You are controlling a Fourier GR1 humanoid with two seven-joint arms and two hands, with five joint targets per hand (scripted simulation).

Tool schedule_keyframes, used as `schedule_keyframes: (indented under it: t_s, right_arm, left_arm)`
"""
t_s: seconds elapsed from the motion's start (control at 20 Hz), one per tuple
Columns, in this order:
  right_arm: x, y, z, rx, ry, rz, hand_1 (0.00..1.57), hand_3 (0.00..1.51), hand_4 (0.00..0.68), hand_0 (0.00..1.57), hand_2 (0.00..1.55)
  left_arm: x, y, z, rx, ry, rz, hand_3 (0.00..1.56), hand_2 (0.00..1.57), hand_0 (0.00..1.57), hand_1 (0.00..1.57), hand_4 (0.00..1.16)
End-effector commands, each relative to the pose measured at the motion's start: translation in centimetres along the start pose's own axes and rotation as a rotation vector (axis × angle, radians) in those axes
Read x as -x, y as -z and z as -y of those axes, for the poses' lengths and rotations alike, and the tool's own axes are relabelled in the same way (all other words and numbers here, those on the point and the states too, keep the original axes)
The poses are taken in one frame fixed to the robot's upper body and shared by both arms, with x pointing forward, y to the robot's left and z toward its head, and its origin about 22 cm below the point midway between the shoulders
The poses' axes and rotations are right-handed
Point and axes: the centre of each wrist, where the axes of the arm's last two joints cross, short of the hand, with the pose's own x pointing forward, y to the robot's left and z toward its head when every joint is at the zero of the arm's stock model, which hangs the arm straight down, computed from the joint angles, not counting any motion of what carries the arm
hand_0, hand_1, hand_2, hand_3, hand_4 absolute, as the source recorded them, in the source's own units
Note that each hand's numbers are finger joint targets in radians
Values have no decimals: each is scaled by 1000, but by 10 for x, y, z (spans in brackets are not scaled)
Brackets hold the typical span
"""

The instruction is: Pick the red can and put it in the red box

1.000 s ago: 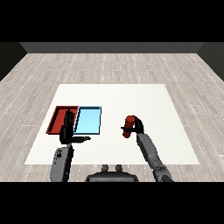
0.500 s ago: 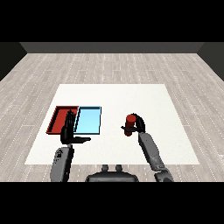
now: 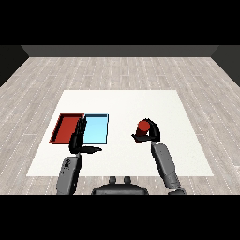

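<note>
The red can (image 3: 143, 127) stands upright right of the table's middle, with my right hand (image 3: 151, 133) curled round it from the right and front. The red tray (image 3: 65, 128) lies at the left, and the light blue tray (image 3: 97, 129) lies beside it on its right. My left hand (image 3: 78, 139) is held up in front of the seam between the two trays, fingers straight and thumb pointing right, holding nothing.
The white table (image 3: 122, 103) stretches behind the trays and the can. A grey plank floor (image 3: 122, 72) surrounds it. Both forearms come in from the lower corners.
My right hand with the red can has shifted slightly right and a little higher. The left hand has moved slightly right.
</note>
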Motion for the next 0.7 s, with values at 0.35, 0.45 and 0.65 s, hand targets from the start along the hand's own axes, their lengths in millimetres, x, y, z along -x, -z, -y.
schedule_keyframes:
  t_s: [0.35, 0.45, 0.65]
  right_arm:
    - [-38, 2, -97, -2, 16, 69, 1448, 1388, 653, 1448, 1433]
    - [-31, 0, -90, 23, 39, 42, 1448, 1388, 653, 1448, 1433]
    - [-51, 2, -106, 19, 89, 43, 1451, 1380, 650, 1451, 1425]
  left_arm:
    - [2, -4, 44, 58, -18, -60, 0, 0, 0, 0, 0]
    - [0, 12, 49, 62, -16, -98, 0, 0, 0, 0, 0]
    - [13, 0, 53, 104, -69, -117, 0, 0, 0, 0, 0]
